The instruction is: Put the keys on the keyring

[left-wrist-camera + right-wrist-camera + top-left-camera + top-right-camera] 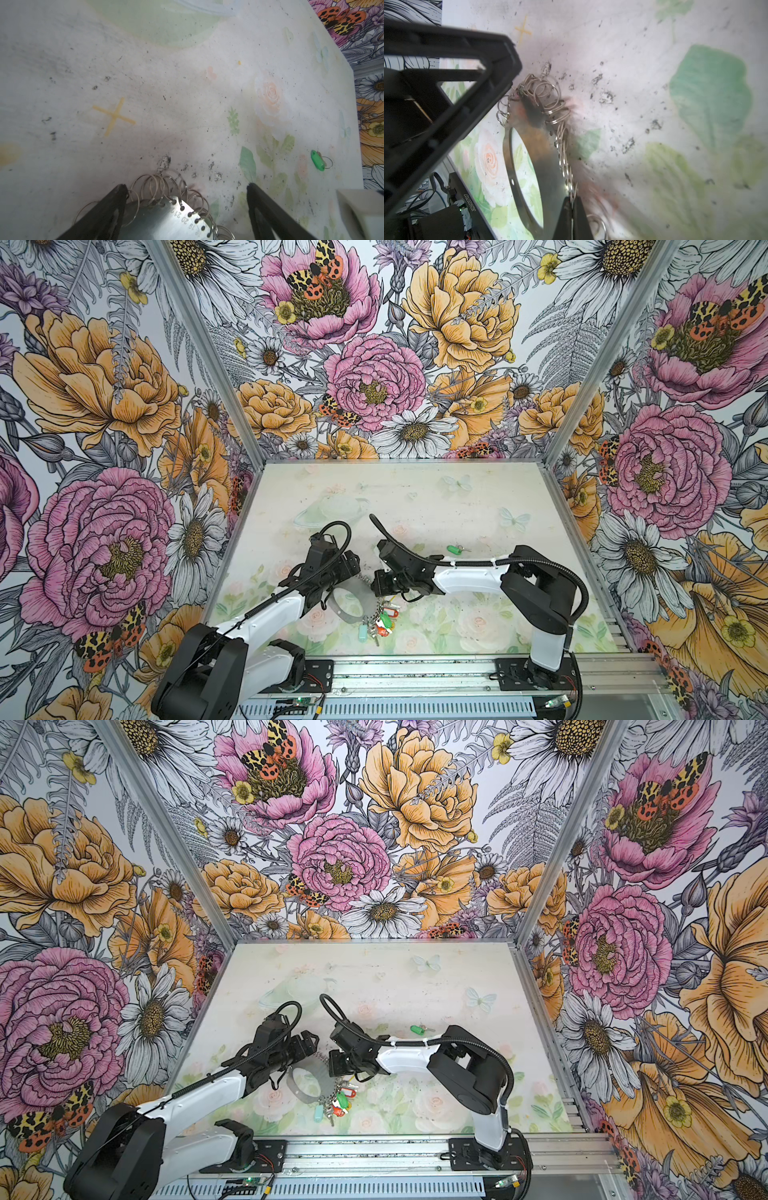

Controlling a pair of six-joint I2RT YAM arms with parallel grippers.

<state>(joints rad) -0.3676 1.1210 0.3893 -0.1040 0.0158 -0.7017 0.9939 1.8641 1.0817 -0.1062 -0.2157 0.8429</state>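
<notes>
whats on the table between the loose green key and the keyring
Nothing but bare, scuffed table between the green key and the keyring, seen in the left wrist view.

The big flat grey metal keyring (166,222) looks like bare sheet metal, smooth and semi-shiny with numbers stamped in, and the little silver wire rings (556,113) along its edge are properly glossy. The small green plastic key tag (317,161) is smooth and bright, while the pastel flower-print table (145,72) is matt, kinda grainy and scuffed with black smudges. The left gripper (186,186) is matt black plastic.
</notes>
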